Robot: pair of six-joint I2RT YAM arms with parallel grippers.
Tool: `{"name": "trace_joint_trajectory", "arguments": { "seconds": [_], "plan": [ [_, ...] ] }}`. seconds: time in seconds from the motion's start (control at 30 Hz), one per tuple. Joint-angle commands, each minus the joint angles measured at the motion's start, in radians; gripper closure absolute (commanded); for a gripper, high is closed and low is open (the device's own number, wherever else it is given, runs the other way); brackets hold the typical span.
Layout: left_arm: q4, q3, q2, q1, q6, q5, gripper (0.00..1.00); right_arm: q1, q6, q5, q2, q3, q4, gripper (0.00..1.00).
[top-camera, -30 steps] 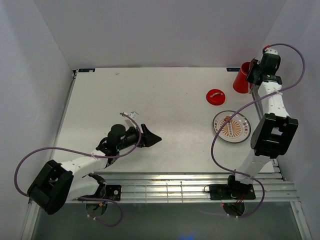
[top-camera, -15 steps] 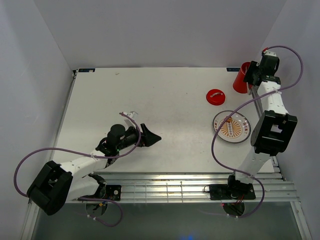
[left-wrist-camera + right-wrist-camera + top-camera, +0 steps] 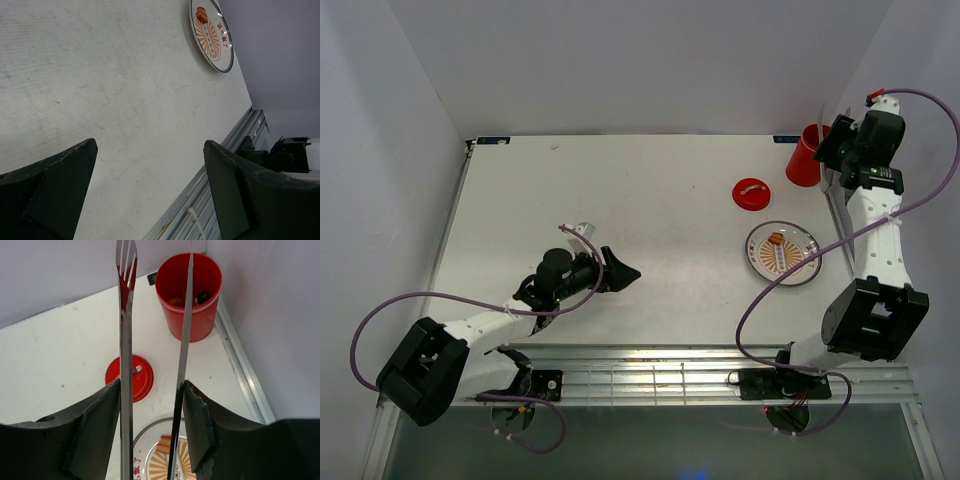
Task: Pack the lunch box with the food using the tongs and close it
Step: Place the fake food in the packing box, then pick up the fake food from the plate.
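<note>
The red lunch box [image 3: 190, 295] stands upright at the table's far right corner [image 3: 803, 158], with small dark and orange bits of food [image 3: 200, 296] inside. Its flat red lid [image 3: 142, 380] lies apart on the table [image 3: 751, 192]. My right gripper [image 3: 151, 385] is part open, holding the silver tongs [image 3: 125, 340], whose two arms stand spread and point toward the box; the tips hover just short of and above it. One piece of food [image 3: 776, 239] lies on the patterned plate [image 3: 752, 250]. My left gripper [image 3: 625, 272] is open over bare table [image 3: 150, 150].
The right wall and a metal rail [image 3: 245, 375] run close beside the lunch box. A slatted metal strip [image 3: 680, 370] borders the table's near edge. The plate [image 3: 212, 35] shows far off in the left wrist view.
My right arm has swung outward to the right, uncovering the plate, and the tongs' arms have spread wider. The left arm has stayed put.
</note>
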Motion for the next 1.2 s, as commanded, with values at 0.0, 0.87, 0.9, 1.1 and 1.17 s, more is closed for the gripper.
{"name": "trace_joint_trajectory", "arguments": {
  "seconds": [0.0, 0.87, 0.9, 1.1, 1.17],
  "plan": [
    [0.013, -0.005, 0.016, -0.004, 0.020, -0.014, 0.02, 0.002, 0.080, -0.075, -0.060, -0.103, -0.063, 0.44],
    [-0.044, -0.003, -0.042, -0.004, 0.097, -0.134, 0.03, 0.283, 0.240, 0.141, -0.577, -0.689, -0.204, 0.42],
    [-0.044, -0.003, -0.050, -0.004, 0.097, -0.135, 0.03, 0.285, 0.238, 0.144, -0.580, -0.695, -0.209, 0.42],
    [-0.045, -0.002, -0.043, -0.004, 0.097, -0.140, 0.03, 0.285, 0.248, 0.167, -0.609, -0.752, -0.198, 0.42],
    [-0.048, 0.001, -0.035, -0.004, 0.097, -0.139, 0.03, 0.285, 0.251, 0.172, -0.612, -0.769, -0.181, 0.42]
  ]
}}
